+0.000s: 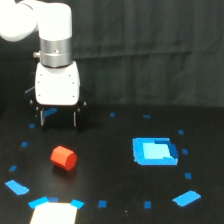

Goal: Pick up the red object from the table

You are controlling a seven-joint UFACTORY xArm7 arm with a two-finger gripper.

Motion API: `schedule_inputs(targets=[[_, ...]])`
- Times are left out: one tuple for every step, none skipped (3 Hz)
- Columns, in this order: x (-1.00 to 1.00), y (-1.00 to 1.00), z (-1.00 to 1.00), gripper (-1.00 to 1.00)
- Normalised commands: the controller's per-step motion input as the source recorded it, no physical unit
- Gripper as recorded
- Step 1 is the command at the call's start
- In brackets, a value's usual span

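The red object (pixel 63 158) is a small chunky red-orange block with a faceted end, lying on the black table (pixel 110 170) toward the exterior view's left. My gripper (pixel 57 122) hangs from the white arm, above and behind the block and apart from it. Its two dark fingers (pixel 41 118) point down with a wide gap, so it is open and holds nothing.
A large bright blue patch (pixel 155 151) lies toward the exterior view's right. Small blue tape squares dot the surface, with bigger blue pieces (pixel 17 187) at the front left and front right (pixel 186 198). A pale bright patch (pixel 54 213) sits at the bottom edge. A dark curtain forms the backdrop.
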Motion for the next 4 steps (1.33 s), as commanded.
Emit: schedule_inputs(targets=[[0.39,-0.93,-0.35,0.91],[0.16,-0.93,-0.22,0.90],[0.14,-1.00,-0.23,0.63],[0.21,-0.85,-0.09,0.66]])
